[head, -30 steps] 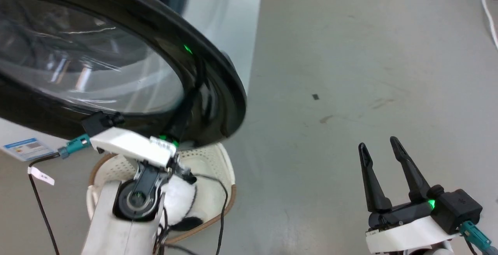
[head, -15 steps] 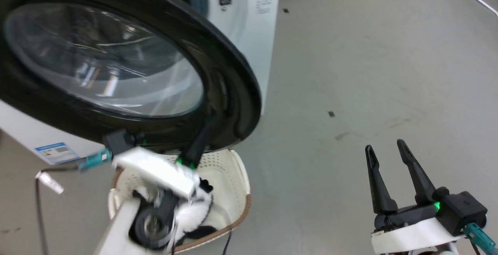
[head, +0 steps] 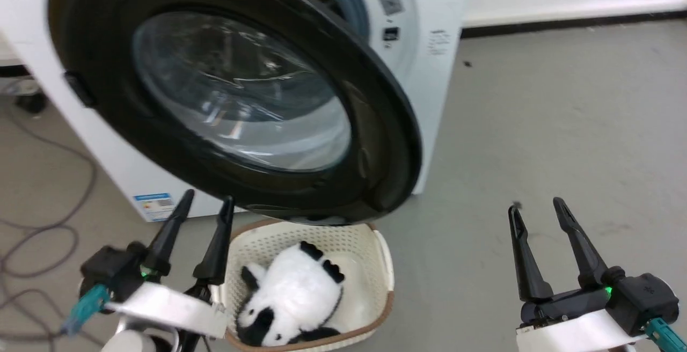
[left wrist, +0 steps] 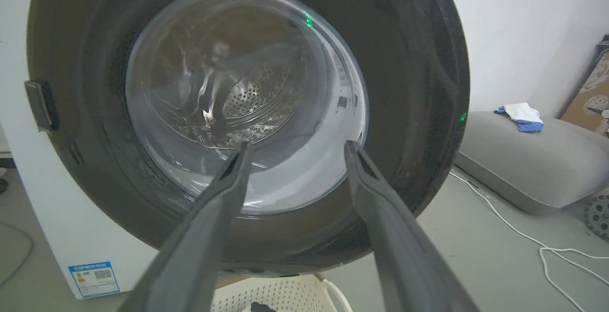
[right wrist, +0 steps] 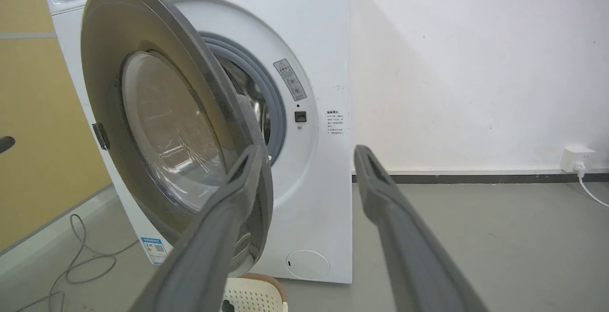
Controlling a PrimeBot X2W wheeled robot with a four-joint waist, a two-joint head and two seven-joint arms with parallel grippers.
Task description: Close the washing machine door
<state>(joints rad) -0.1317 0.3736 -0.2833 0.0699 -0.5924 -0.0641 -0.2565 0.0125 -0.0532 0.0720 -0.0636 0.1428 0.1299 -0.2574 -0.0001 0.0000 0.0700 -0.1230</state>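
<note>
Washing machine door [head: 241,94]: upper left of head frame, ajar, free edge standing off the washing machine [head: 435,89] front. Left gripper [head: 209,197]: lower left, near the door's bottom rim, fingers parted, empty. Right gripper [head: 536,205]: lower right, parted, empty. Basket [head: 382,250] with panda toy [head: 292,287] below the door.

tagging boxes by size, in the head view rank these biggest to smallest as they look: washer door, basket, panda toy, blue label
1. washing machine door
2. basket
3. panda toy
4. blue label
The door looks nearer the camera, which inflates it.
</note>
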